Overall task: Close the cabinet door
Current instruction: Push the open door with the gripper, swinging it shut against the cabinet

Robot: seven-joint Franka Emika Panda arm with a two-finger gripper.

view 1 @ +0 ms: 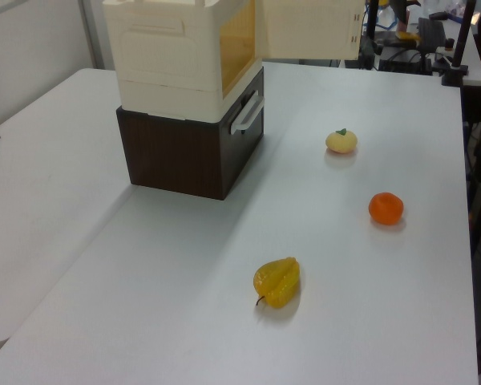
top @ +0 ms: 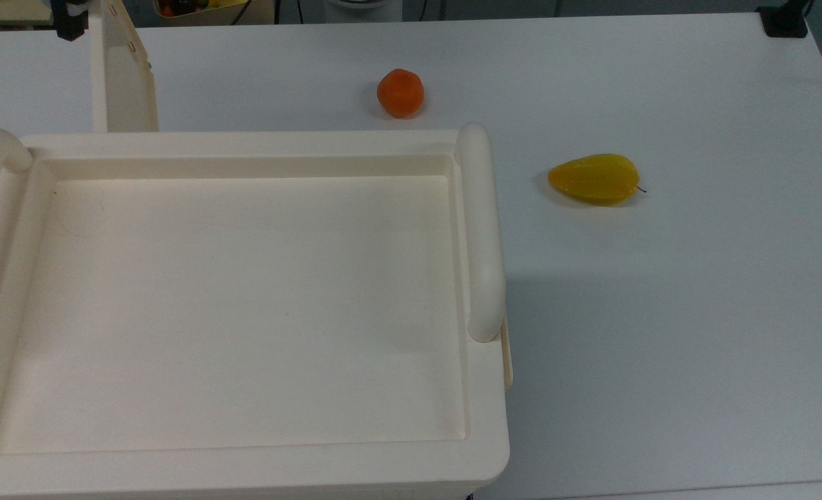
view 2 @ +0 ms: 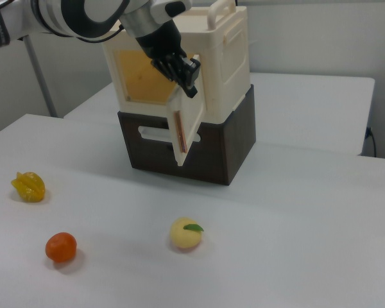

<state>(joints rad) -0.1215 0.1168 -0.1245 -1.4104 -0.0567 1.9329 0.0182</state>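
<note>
In the top view we see the cabinet door [top: 122,76] swung out beyond the cabinet [top: 244,305], an orange [top: 400,92] and yellow starfruit [top: 595,179] aside; the left view adds a peach [view 1: 341,141]; in the right view the gripper [view 2: 187,76] meets the door's upper edge.

The arm [view 2: 70,16] was made of rounded white shells, glossy, with broad black bands where one segment met the next. A dark ring marked the segment farthest back from the pincer. Nearer the pincer, the white casing gave way to a grey collar, then to a black body. The pincer [view 2: 183,69] itself was mostly black, blocky and angular, with ridged edges along its fingers [view 2: 190,77]. In the top view a small black part of the pincer [top: 70,21] showed as a squarish block.
</note>
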